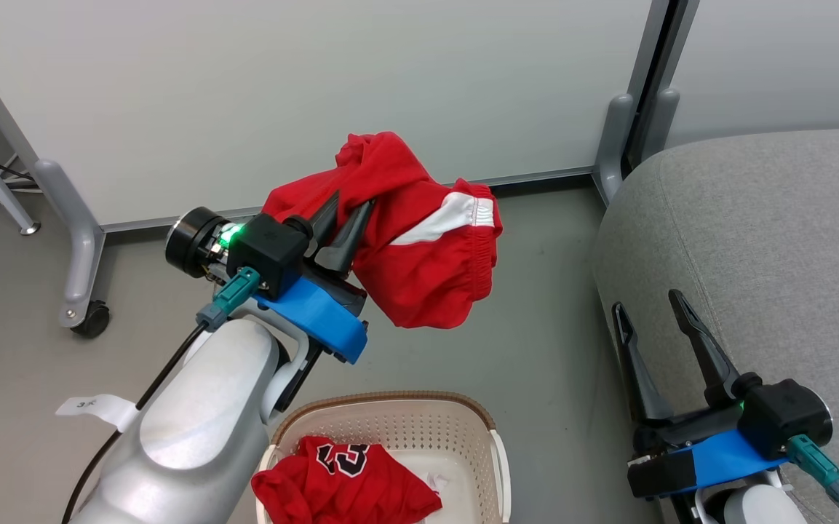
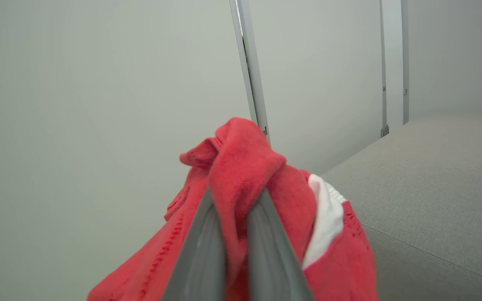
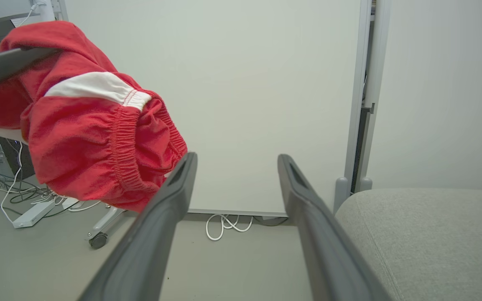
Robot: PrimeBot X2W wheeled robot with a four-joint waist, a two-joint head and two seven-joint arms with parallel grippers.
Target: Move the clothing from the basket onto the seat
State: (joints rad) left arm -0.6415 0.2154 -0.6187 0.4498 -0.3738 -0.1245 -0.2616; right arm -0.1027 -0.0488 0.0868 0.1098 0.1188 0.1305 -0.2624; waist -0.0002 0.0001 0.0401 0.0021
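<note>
Left gripper (image 1: pixel 352 201) around red shorts (image 1: pixel 426 280)

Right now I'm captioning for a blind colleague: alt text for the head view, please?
The left end effector holds bright red shorts with white trim aloft. A red garment numbered 23 lies in the cream perforated plastic basket; the open right end effector hovers by the grey fabric sofa.
</note>
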